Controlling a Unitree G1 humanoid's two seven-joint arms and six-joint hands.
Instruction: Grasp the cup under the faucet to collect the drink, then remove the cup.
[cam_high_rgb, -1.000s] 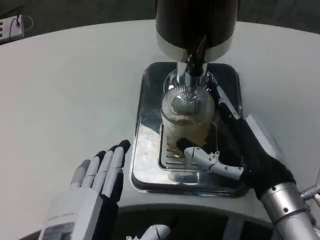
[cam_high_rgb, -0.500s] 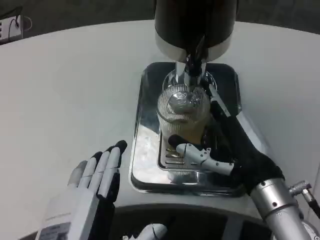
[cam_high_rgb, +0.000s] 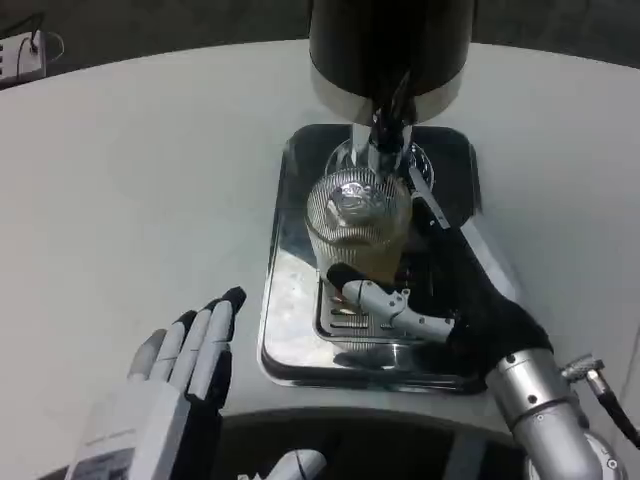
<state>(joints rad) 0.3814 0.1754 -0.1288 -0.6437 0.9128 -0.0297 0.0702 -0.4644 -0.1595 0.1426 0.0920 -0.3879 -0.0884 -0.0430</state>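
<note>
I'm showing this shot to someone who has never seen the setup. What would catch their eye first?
Likely the ribbed clear cup at the centre, held above the shiny steel drip tray right under the faucet of the dark dispenser, with pale amber drink in it. Next, the right hand wrapped around the cup from the right, and the left hand held open and idle above the white table at lower left.

A clear ribbed glass cup (cam_high_rgb: 357, 225) is seen upright in the grasp of the right hand (cam_high_rgb: 440, 300), whose fingers are wrapped around its lower part. Amber drink is held in its lower portion. The chrome faucet (cam_high_rgb: 383, 140) is found directly above its rim, beyond the hand.
</note>
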